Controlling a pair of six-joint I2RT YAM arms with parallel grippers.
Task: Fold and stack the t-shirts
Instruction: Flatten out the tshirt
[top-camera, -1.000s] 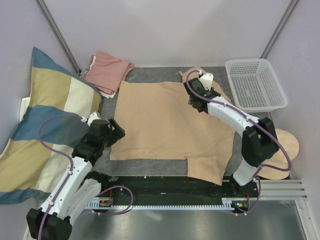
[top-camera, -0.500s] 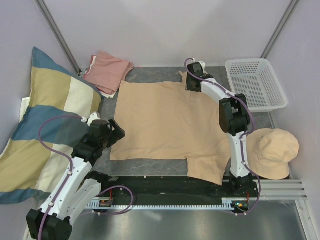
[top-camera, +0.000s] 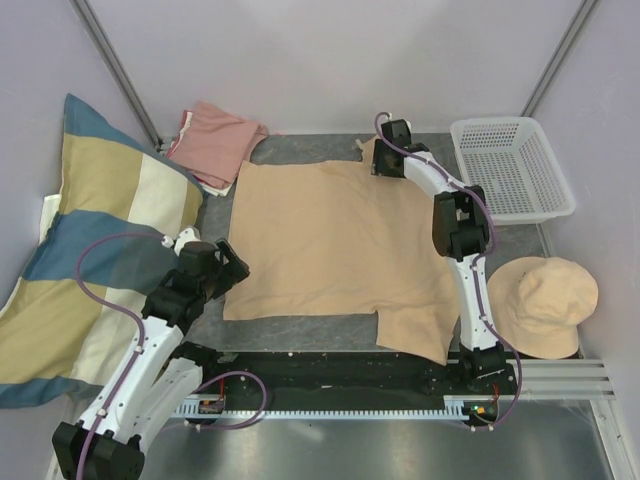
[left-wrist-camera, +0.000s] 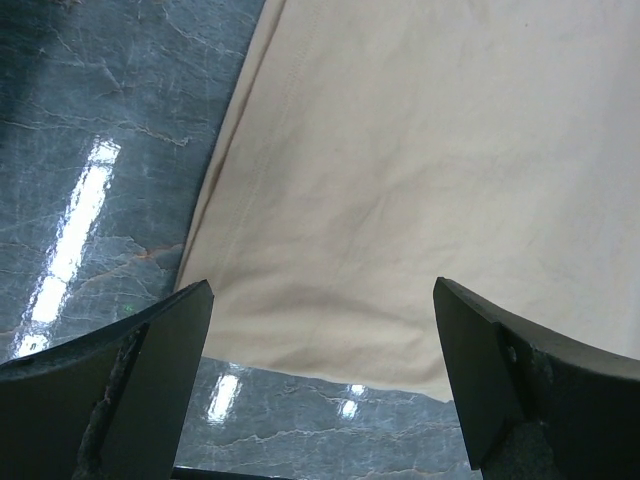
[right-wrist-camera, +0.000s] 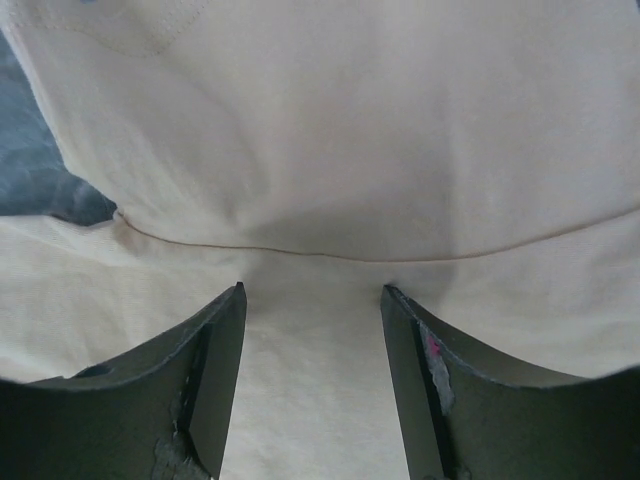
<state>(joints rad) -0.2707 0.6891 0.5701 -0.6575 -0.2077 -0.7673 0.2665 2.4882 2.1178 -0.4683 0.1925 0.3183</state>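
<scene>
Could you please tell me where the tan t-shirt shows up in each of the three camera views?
Top external: the tan t-shirt lies spread flat across the middle of the table.
Left wrist: the tan t-shirt fills the upper right, one corner lying between the left gripper fingers.
Right wrist: the tan t-shirt fills nearly the whole frame, a seam crossing above the right gripper.
Shared landmark: the dark marbled tabletop, at the left in both wrist views.

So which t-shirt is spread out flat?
The tan t-shirt, lying open across the middle of the table. The pink t-shirt is bundled up small in the back corner beside the striped pillow.
</scene>
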